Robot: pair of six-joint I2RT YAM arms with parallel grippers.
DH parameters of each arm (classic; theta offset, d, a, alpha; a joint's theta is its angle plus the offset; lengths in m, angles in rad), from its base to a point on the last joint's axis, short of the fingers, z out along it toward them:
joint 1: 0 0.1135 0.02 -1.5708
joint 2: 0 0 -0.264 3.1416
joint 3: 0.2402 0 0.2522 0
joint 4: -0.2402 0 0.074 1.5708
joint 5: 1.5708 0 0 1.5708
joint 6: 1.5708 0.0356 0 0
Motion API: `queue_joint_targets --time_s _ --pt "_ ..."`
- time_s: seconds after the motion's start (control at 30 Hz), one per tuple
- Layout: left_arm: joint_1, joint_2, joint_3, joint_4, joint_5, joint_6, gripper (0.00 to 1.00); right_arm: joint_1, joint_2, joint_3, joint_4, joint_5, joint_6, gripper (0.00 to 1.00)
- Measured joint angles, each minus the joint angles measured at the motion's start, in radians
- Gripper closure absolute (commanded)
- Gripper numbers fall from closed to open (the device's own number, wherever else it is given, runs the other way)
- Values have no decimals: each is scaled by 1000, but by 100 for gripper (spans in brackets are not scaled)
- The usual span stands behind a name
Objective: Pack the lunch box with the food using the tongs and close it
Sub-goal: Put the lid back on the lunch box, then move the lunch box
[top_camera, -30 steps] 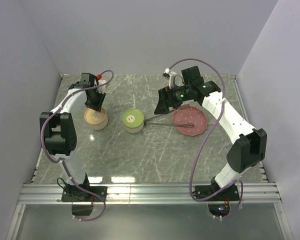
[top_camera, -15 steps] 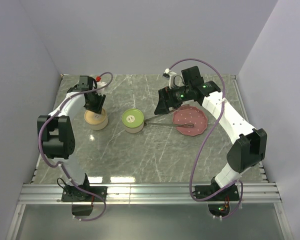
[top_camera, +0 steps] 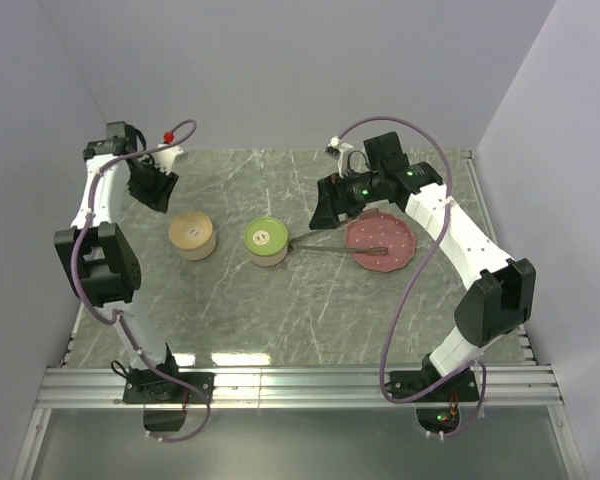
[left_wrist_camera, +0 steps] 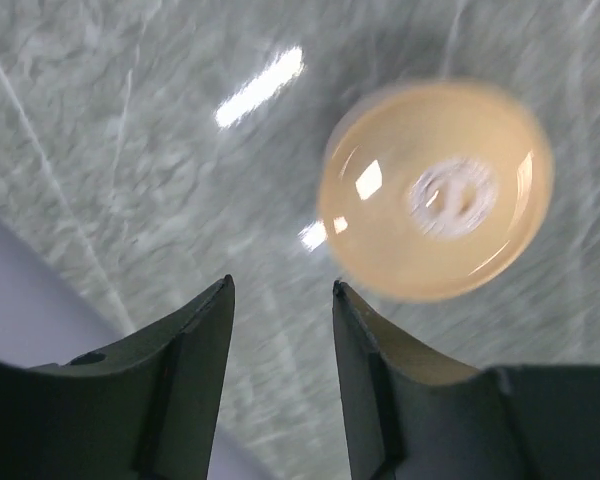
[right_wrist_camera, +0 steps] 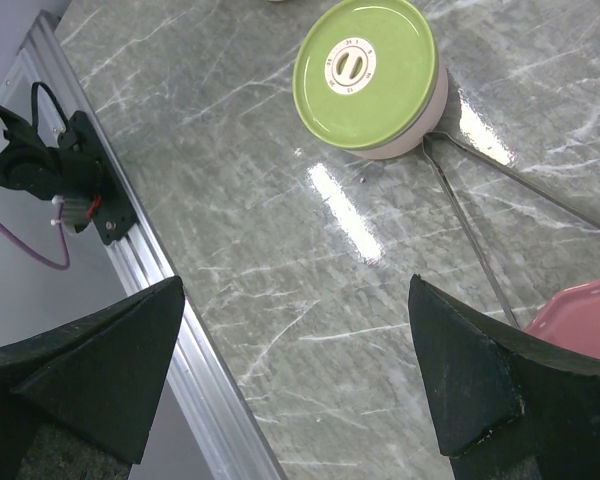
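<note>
The lunch box shows as two round tubs with lids on: a beige-lidded one and a green-lidded one. The silver tongs lie flat on the table. Their joined end is by the green tub and their tips reach onto the pink plate. No food is in view. My left gripper hovers open and holds nothing, back-left of the beige tub. My right gripper hangs wide open above the tongs.
A grey wall runs close behind my left gripper. An aluminium rail borders the table's near edge, and the left arm's base is bolted to it. Bare marble lies in front of the tubs.
My left gripper has drawn away from the beige tub toward the back-left corner, and its jaws have widened. The right arm, tongs and plate have not moved.
</note>
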Motion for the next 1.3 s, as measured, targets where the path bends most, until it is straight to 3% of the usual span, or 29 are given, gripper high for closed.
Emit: queue_joint_targets --time_s 0.23,0.43,0.6,0.67,0.73,1.03,1.3 --pt "103 74 -25 -111 21 382 47 0 0 0 0 -1 0 0" --pt "121 119 -73 -117 24 684 40 0 0 0 -3 -1 -3 0" --pt "116 155 -77 -105 46 865 31 0 0 0 -7 1 -4 0" --pt "114 172 -77 -105 59 936 15 0 0 0 -7 2 -6 0" --pt "111 184 -83 -99 70 1011 12 0 0 0 -8 4 -8 0" --pt "85 181 -195 -37 158 1234 12 0 0 0 -15 24 -18 0" --pt "43 102 -274 -23 222 1295 13 -2 0 -3 -15 26 -18 0"
